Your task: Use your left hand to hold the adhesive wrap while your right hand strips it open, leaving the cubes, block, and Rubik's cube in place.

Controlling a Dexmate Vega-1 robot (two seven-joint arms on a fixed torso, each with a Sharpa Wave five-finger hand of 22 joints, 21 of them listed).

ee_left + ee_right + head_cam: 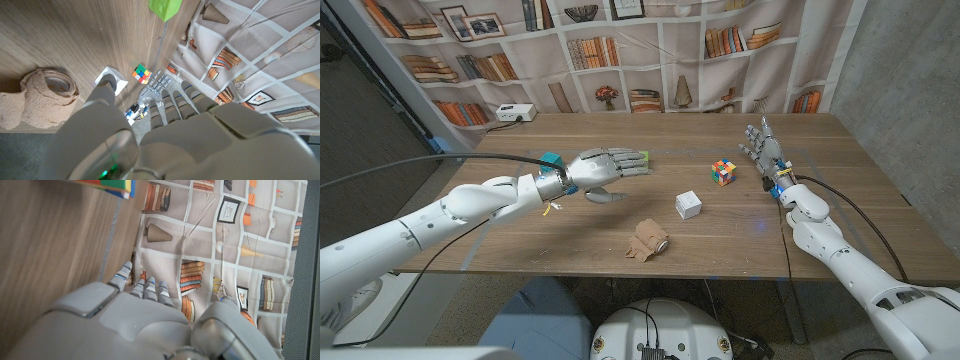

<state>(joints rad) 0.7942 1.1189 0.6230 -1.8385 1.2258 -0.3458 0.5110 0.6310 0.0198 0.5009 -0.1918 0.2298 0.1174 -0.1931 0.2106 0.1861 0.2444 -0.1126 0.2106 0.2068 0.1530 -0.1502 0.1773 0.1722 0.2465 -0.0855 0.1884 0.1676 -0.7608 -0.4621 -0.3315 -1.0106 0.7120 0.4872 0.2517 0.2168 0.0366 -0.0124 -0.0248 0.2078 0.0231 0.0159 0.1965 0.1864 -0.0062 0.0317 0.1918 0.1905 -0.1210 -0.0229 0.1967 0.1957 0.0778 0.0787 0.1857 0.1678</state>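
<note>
Near front middle of worktop (740, 235): the wrap (648, 241), a tan roll lying on its side with a loose, crumpled tail at its left; nothing touches it. The left wrist view shows its hollow core (56, 81) and the tail trailing off (15, 105).
White cube (688, 205): just behind and to the right of the wrap, apart from it, standing flat on the wood.
Rubik's cube (723, 172): farther back and right of the white cube, apart from it; a corner of it shows in the right wrist view (111, 186).
Left hand (602, 170): over the worktop behind and to the left of the wrap, well clear of it, fingers stretched out and spread toward the right, thumb hanging below, holding nothing.
Green block (638, 159): at the left hand's fingertips; whether they touch it cannot be told. It shows again in the left wrist view (165, 8).
Teal cube (552, 160): behind the left wrist, partly hidden by it.
Right hand (763, 145): at the right side of the worktop, right of the Rubik's cube and apart from it, fingers raised and apart, empty.
Backdrop (650, 50): a printed bookshelf cloth behind the worktop.
White box (513, 113): at the back left edge, with a cable.
</note>
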